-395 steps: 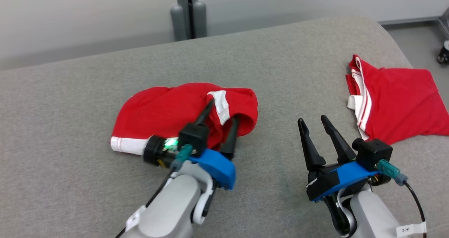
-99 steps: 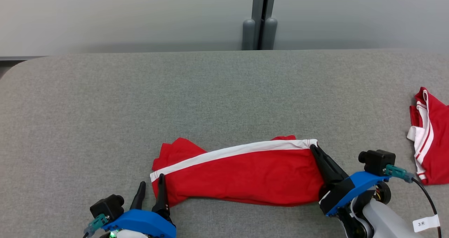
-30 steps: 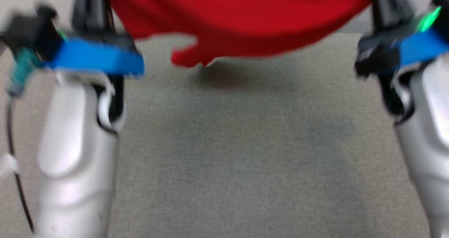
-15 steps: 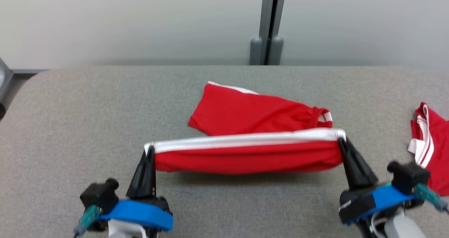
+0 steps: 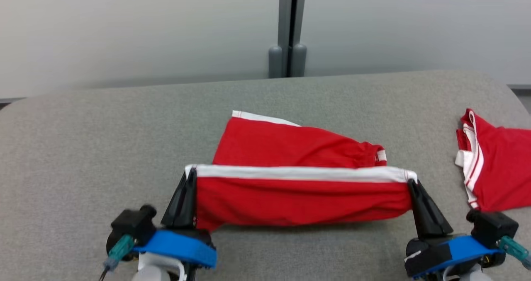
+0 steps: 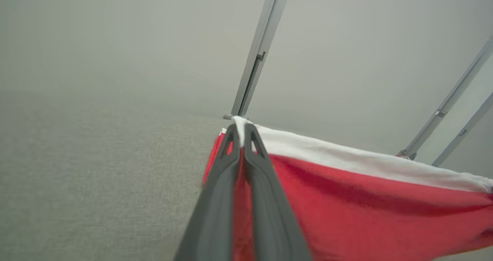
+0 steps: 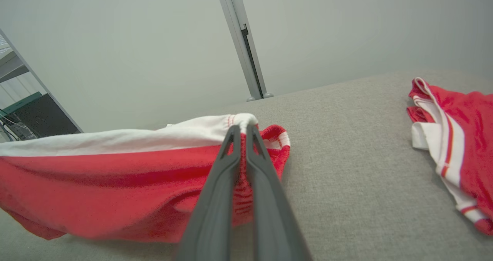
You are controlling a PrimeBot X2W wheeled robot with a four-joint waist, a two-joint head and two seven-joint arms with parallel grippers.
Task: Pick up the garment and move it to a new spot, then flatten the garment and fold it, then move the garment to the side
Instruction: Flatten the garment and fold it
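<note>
Grip: left gripper [image 5: 190, 176], right gripper [image 5: 410, 184] each clamped on garment [image 5: 303, 202] waistband corner; pull taut, lower evenly.

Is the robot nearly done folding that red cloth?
Not yet. Picking up looks done: the left gripper and right gripper each pinch an end of the red garment, stretching its white hem above the grey surface. Laying it flat is in hand; folding and moving aside remain.
</note>
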